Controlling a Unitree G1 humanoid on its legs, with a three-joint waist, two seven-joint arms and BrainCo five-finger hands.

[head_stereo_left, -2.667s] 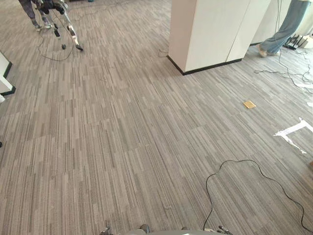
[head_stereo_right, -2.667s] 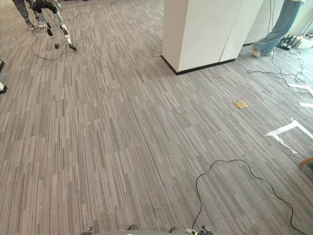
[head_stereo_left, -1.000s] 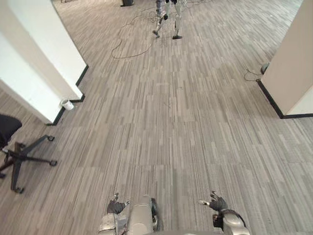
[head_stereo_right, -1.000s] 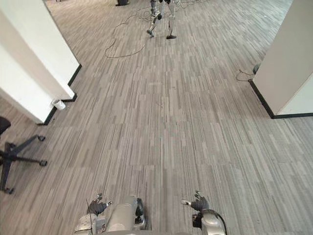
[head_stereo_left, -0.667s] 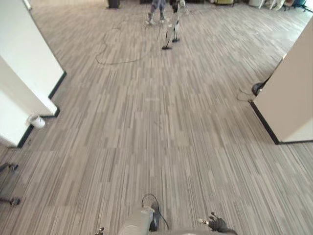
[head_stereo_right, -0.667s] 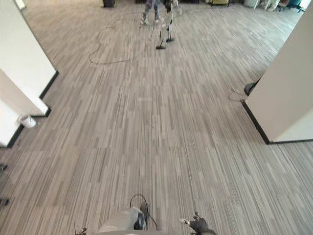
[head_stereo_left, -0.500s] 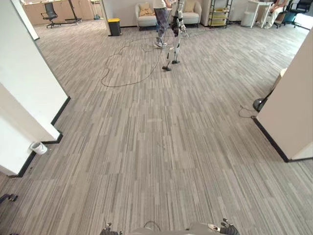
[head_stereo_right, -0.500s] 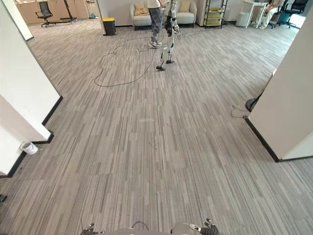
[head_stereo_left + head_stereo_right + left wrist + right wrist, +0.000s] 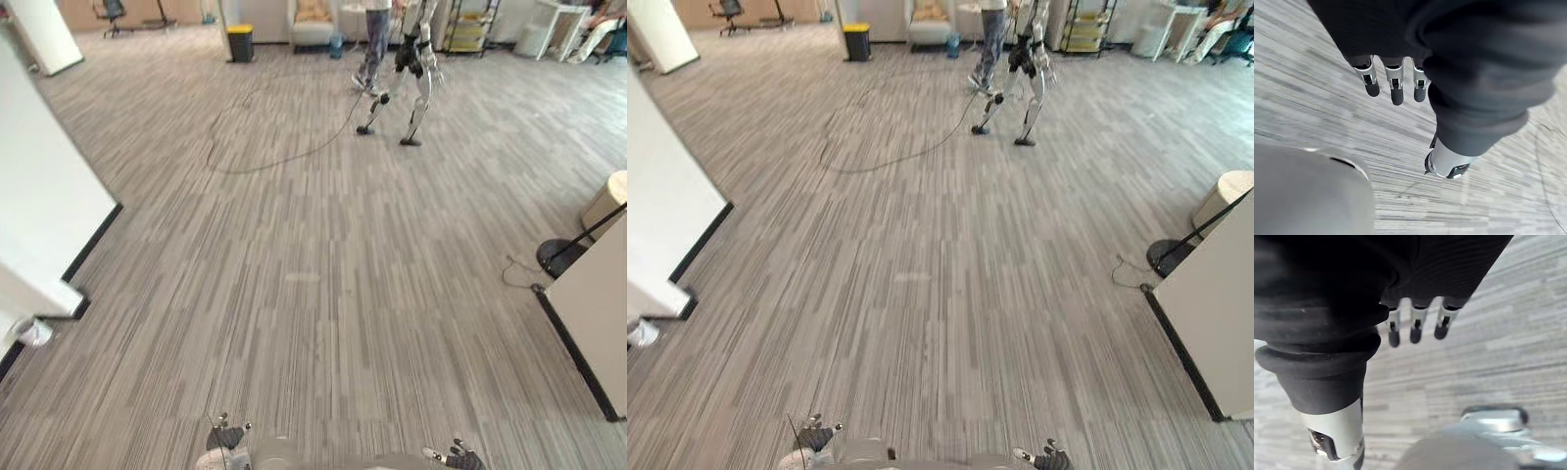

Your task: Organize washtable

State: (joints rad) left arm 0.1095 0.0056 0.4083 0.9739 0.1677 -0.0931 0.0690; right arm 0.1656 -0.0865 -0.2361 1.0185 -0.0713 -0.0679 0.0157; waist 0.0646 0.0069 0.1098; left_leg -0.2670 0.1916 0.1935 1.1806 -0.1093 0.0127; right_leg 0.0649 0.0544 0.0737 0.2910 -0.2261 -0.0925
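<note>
- floor (image 9: 313, 294): matt grey carpet, streaked, rough low pile.
- wall (image 9: 39, 196) at nine o'clock: smooth matt white, with black skirting (image 9: 93, 242).
- left hand (image 9: 1396, 81): smooth silver fingers, dark matt tips, dark ribbed matt cover.
- second robot (image 9: 419, 59) at one o'clock: glossy silver-and-black shell.

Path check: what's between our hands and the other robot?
Bare carpet from left hand and right hand to the other robot, left eye view; a cable loops left of that stretch.

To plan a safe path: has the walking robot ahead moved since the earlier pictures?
Yes. The walking robot has stepped to the right, further from the yellow bin and nearer the shelf.
</note>
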